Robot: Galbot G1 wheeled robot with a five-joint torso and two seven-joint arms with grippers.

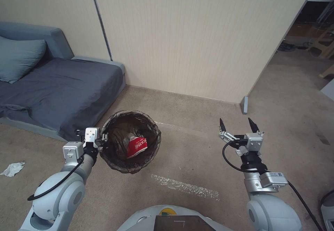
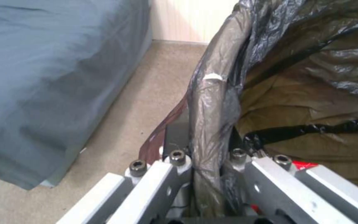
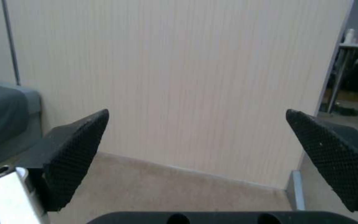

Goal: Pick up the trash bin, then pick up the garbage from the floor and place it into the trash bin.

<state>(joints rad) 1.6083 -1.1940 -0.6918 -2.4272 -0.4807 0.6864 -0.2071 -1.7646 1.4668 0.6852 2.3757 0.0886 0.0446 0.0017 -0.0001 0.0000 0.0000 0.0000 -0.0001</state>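
The trash bin (image 1: pixel 130 141), lined with a dark see-through bag, hangs just above the carpet beside the sofa. My left gripper (image 1: pixel 104 140) is shut on its near-left rim (image 2: pixel 206 130), one finger inside and one outside the bag. A red-and-white crumpled packet (image 1: pixel 136 146) lies inside the bin. A white crumpled tissue (image 1: pixel 12 168) lies on the floor at the far left, in front of the sofa. My right gripper (image 1: pixel 239 125) is held open and empty in the air to the right of the bin, its fingertips (image 3: pixel 75 152) facing the beige wall.
A grey-blue sofa (image 1: pixel 52 88) with a pillow stands at the left. A beige panelled wall (image 1: pixel 195 39) runs behind, ending at a corner (image 1: pixel 244 104) with a passage to a cluttered room on the right. White tape strips (image 1: pixel 184 186) mark the carpet.
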